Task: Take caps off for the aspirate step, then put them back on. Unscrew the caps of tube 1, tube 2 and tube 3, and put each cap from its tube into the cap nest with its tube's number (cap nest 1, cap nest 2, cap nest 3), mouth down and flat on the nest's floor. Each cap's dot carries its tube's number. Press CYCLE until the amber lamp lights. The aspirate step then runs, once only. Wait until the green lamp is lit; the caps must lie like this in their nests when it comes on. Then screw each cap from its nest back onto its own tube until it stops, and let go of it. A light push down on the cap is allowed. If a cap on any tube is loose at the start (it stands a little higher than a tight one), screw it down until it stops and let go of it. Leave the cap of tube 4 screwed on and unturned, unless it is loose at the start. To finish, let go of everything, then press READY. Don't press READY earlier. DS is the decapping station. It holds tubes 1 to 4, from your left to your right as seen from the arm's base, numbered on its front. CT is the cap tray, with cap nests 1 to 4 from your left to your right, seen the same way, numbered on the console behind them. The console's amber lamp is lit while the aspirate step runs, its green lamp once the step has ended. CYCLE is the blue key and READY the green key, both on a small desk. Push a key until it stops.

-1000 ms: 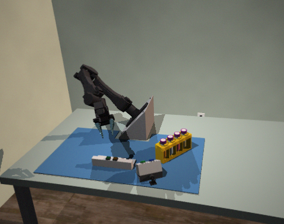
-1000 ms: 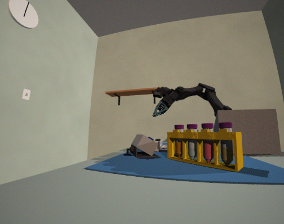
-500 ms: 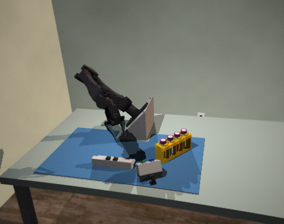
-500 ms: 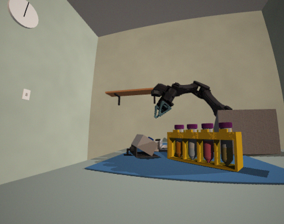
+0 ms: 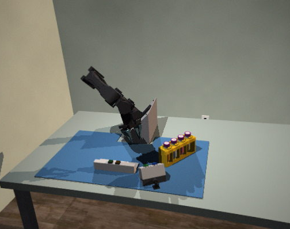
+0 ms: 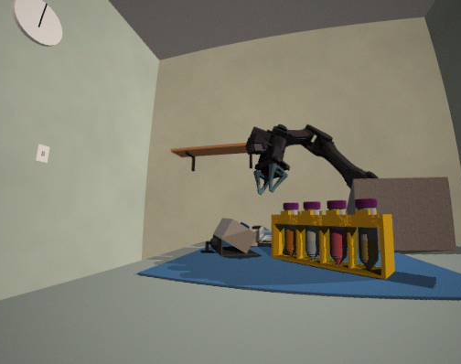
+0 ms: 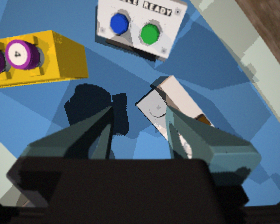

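Observation:
My gripper [image 5: 133,136] [image 6: 270,184] [image 7: 139,111] is open and empty. It hangs in the air above the blue mat [image 5: 64,156], between the arm's base and the console. The yellow decapping station [image 5: 178,153] [image 6: 331,221] [image 7: 61,57] holds its tubes, each with a purple cap on. In the wrist view the cap with the dot 4 [image 7: 20,54] is at the station's end near the key desk. The key desk [image 5: 152,172] [image 7: 136,42] carries the blue CYCLE key [image 7: 119,23] and the green READY key [image 7: 150,34]. The grey console [image 5: 115,166] [image 7: 163,102] lies under my right finger; the cap nests are hidden.
A grey slanted panel [image 5: 149,123] [image 6: 400,215] stands at the arm's base. A wooden shelf [image 6: 208,149] hangs on the far wall. The console's lamps [image 5: 114,161] show dark green and brown. The table's front edge [image 5: 107,198] runs close to the mat.

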